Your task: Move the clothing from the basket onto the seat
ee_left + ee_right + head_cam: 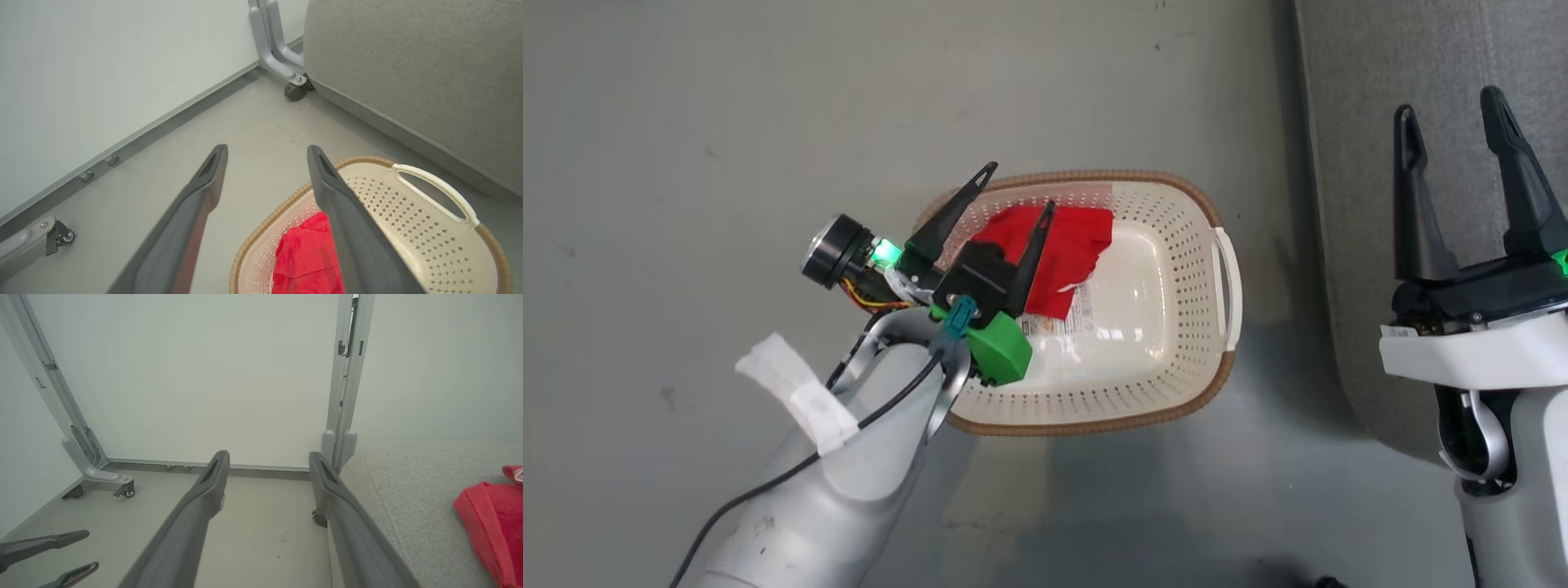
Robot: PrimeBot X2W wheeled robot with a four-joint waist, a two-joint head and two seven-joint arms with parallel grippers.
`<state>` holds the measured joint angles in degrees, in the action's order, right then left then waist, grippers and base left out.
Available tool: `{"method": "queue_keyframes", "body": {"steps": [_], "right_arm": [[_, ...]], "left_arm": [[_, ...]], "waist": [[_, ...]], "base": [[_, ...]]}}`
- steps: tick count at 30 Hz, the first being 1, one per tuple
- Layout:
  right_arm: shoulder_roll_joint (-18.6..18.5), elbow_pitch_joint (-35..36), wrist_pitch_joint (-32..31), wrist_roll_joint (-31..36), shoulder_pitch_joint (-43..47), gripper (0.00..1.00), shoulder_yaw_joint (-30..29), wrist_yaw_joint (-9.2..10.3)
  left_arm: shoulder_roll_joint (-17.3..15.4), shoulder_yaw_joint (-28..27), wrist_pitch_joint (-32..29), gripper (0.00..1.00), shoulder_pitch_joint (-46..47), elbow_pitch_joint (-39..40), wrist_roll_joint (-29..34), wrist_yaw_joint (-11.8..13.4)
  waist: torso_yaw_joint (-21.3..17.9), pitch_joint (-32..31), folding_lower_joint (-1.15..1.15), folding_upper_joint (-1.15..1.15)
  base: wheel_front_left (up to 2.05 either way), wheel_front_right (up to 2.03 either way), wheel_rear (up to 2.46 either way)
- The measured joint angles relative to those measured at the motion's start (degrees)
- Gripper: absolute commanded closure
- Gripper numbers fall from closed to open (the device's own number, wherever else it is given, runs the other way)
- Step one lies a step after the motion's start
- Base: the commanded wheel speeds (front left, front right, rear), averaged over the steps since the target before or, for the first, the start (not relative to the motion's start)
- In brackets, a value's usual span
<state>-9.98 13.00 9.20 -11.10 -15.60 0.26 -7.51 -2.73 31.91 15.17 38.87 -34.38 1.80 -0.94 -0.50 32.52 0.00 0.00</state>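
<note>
L gripper [1021, 186] angled over basket [1143, 396], fingers apart above red garment [1078, 245], R gripper [1450, 102] apart, likely over seat [1347, 122]

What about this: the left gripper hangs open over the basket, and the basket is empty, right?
No. The basket holds a red garment, as the head view shows. The left gripper does hang open over it.

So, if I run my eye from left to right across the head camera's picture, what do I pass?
Grey floor → left gripper, open → red garment → the white right-hand handle of the basket → seat → right gripper, open.
</note>
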Motion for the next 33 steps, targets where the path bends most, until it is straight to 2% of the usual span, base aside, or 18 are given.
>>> {"method": "queue_keyframes", "body": {"steps": [11, 20, 28, 33], "right_arm": [[0.13, -1.68, 3.86, -1.59, -7.15, 0.0, 4.63, 0.0], [1.0, -4.68, 5.53, -3.25, -10.69, 0.0, 8.23, 0.0], [2.82, -5.98, 5.78, -5.05, -12.24, 0.0, 10.09, 0.0], [3.56, -5.84, 5.78, -5.8, -12.8, 0.0, 11.03, 0.0]], "left_arm": [[0.04, 9.38, -1.98, 0.0, 13.98, -18.7, -0.76, -0.29], [-0.01, 12.79, -4.91, 0.0, 22.03, -31.14, 0.54, 0.43], [-2.57, 13.99, -9.58, 0.0, 26.47, -37.46, 1.83, 1.93], [-4.1, 14.41, -12.87, 0.0, 27.75, -38.41, 1.78, 1.68]], "waist": [[-4.0, 13.63, 0.01, 0.0], [-9.16, 21.31, 0.01, 0.0], [-14.41, 25.75, 0.01, 0.0], [-16.9, 27.67, 0.01, 0.0]], "base": [[0.0, 0.0, 0.0], [0.0, 0.0, 0.0], [0.0, 0.0, 0.0], [0.0, 0.0, 0.0]]}}
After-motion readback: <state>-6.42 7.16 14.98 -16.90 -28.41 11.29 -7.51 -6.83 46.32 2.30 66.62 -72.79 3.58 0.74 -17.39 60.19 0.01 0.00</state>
